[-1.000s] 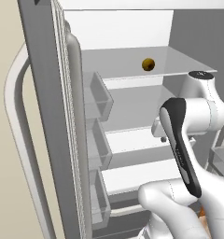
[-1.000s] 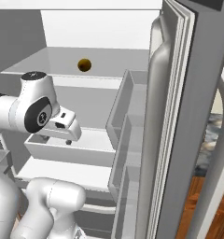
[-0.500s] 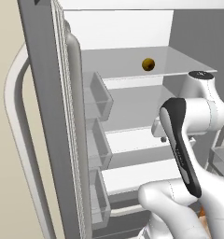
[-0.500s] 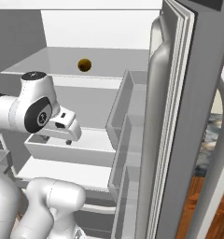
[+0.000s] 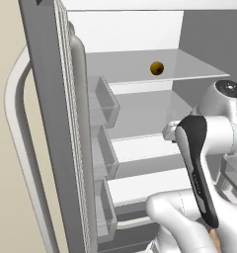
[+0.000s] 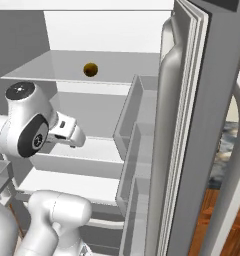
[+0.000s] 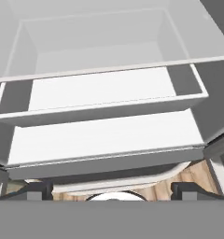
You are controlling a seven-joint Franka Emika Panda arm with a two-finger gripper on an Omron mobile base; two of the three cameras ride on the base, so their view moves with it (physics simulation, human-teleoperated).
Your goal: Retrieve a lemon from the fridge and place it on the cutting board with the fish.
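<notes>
- My claw (image 7: 112, 190) stands with its jaws wide apart and nothing between them, its two dark tips (image 7: 35, 190) low in the hand view.
- It points down at the fridge's (image 6: 189, 125) white lower shelves (image 7: 102, 135), which lie straight ahead of it.
- Lemon (image 5: 157, 68): on the clear upper shelf (image 5: 140, 66), well above my claw and further back into the fridge, apart from everything else.
- Step in hand, as I judge it: reaching for the lemon, with the grasp not yet begun.
- To do it well, I should raise my wrist to the level of the upper shelf and tip my claw forward until the lemon lies ahead of it.
- I should keep the jaws spread, approach level over the shelf, and close across the fruit's middle, since a round thing may roll if nudged.
- Left base view: the left door (image 5: 51, 128) with its bins (image 5: 103, 104) beside my claw, and the lemon.
- Right base view: the right door (image 6: 212, 100), its bins (image 6: 134, 130) and a strip of wooden floor (image 6: 217, 220).
- Hand view: the lower shelves, but not the lemon.
- Board and fish: I cannot place them.
</notes>
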